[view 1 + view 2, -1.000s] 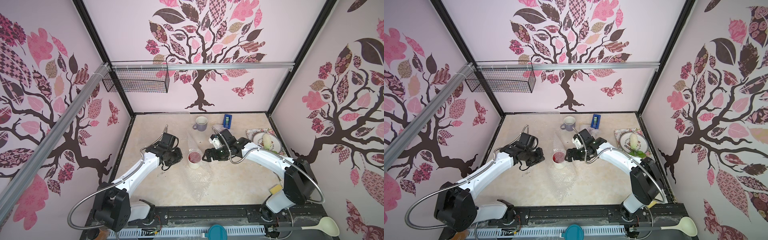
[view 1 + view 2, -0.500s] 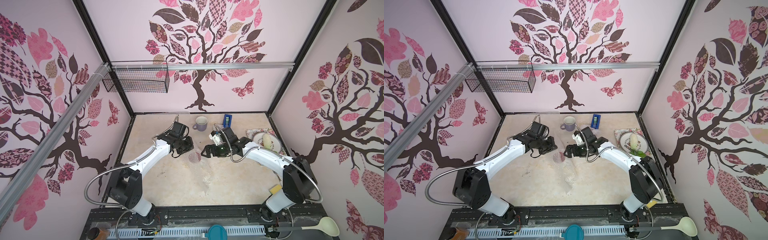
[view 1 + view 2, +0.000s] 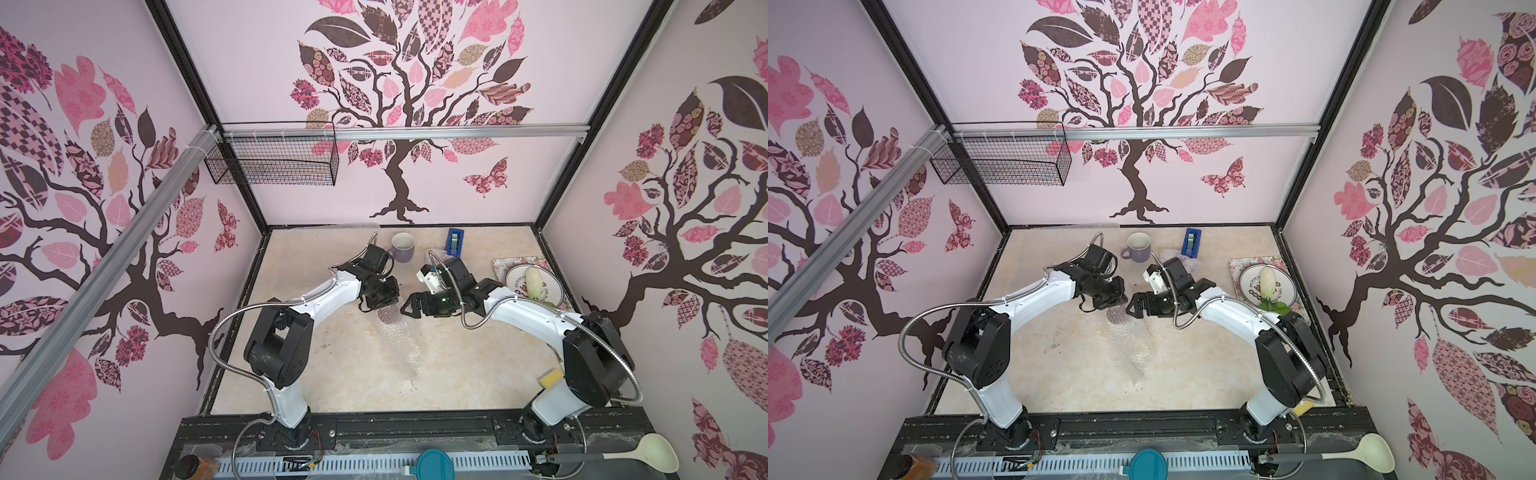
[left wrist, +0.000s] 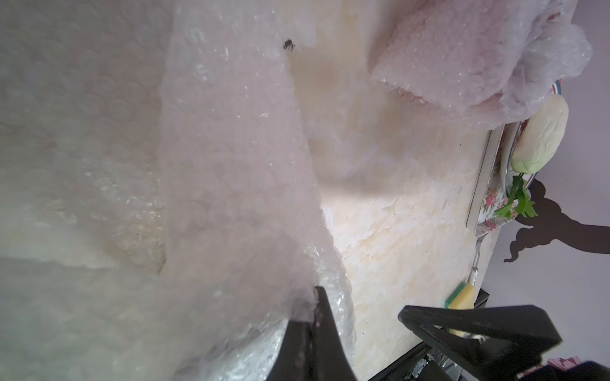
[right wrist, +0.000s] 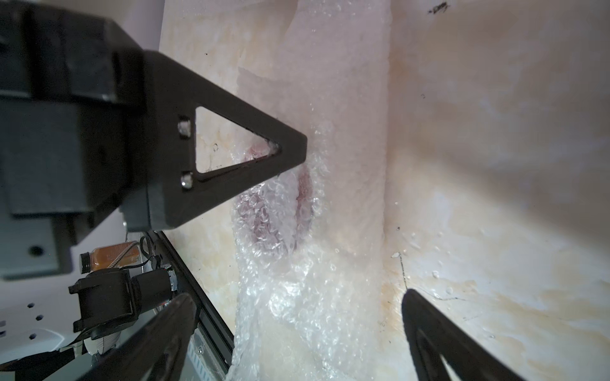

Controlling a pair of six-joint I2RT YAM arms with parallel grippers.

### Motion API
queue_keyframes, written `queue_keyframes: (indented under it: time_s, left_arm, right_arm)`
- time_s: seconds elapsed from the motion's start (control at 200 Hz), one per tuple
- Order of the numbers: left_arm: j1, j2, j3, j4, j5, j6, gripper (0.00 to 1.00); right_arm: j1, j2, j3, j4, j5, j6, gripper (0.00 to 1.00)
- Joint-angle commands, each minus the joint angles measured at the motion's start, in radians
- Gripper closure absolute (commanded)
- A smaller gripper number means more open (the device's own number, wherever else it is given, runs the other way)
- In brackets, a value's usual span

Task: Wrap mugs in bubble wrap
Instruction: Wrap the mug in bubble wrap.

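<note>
Cover drawn: in a top view, left tool pinches clear crinkly bubble wrap, just pulled over the white, red-lined ceramic mug under its tips. Left wrist: same pinch. Right wrist: right tool, spread, faces veiled mug; tucking likely next.

Near the middle of both top views the mug is only a dim reddish disc under the wrap; its handle cannot be made out. In the left wrist view the left gripper is cut off by the frame edge, the wrap nearest the lens is a blur, and a wrapped bundle runs out of frame, its contents unclear.
</note>
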Motion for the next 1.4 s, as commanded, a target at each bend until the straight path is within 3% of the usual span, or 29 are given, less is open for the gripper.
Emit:
queue_keyframes:
  time_s: [0.0,0.19,0.38,0.41,0.46,0.505,0.52,0.575,0.61,0.65,0.71,0.845,0.96,1.065,1.165,1.395]
  left_arm:
    - [-0.005,0.021,0.04,0.02,0.016,0.022,1.0]
    - [-0.005,0.023,0.036,0.023,0.026,0.022,1.0]
    - [-0.002,0.008,0.026,0.033,0.037,0.002,1.0]
    - [-0.002,-0.004,0.023,0.032,0.028,-0.001,0.92]
    - [0.001,-0.032,0.031,0.021,-0.028,-0.008,0.63]
    - [0.016,-0.067,0.054,-0.05,-0.108,-0.039,0.49]
    - [0.022,-0.076,0.061,-0.058,-0.121,-0.043,0.41]
    - [0.053,-0.132,0.069,-0.066,-0.157,-0.052,0.21]
    - [0.073,-0.167,0.083,-0.093,-0.193,-0.052,0.17]
    - [0.093,-0.209,0.101,-0.132,-0.237,-0.041,0.03]
    - [0.128,-0.262,0.112,-0.163,-0.263,-0.022,0.02]
    - [0.184,-0.316,0.063,-0.194,-0.19,0.06,0.04]
    - [0.183,-0.333,-0.067,-0.107,-0.023,0.16,0.18]
    - [0.183,-0.298,-0.157,-0.056,0.113,0.205,0.36]
    - [0.169,-0.254,-0.171,-0.096,0.091,0.236,0.42]
    - [0.14,-0.183,-0.196,-0.076,0.089,0.249,0.41]
  right_arm:
    - [0.0,0.062,0.028,0.012,0.0,0.001,0.0]
    - [0.023,0.155,0.098,-0.013,0.043,-0.013,0.0]
    - [0.037,0.257,0.146,-0.065,0.191,0.021,0.01]
    - [0.041,0.269,0.146,-0.065,0.223,0.031,0.01]
    - [0.052,0.303,0.16,-0.09,0.283,0.034,0.01]
    - [0.061,0.334,0.177,-0.111,0.309,0.031,0.03]
    - [0.067,0.34,0.179,-0.114,0.318,0.031,0.03]
    - [0.083,0.356,0.18,-0.12,0.366,0.041,0.03]
    - [0.087,0.365,0.176,-0.122,0.382,0.051,0.03]
    - [0.091,0.379,0.181,-0.133,0.394,0.058,0.03]
    - [0.098,0.404,0.203,-0.165,0.412,0.052,0.04]
    - [0.125,0.473,0.269,-0.243,0.444,0.027,0.05]
    - [0.125,0.458,0.242,-0.216,0.444,0.034,0.04]
    - [0.125,0.462,0.255,-0.228,0.441,0.024,0.03]
    - [0.125,0.461,0.261,-0.229,0.429,0.025,0.03]
    - [0.125,0.42,0.232,-0.195,0.408,0.04,0.03]
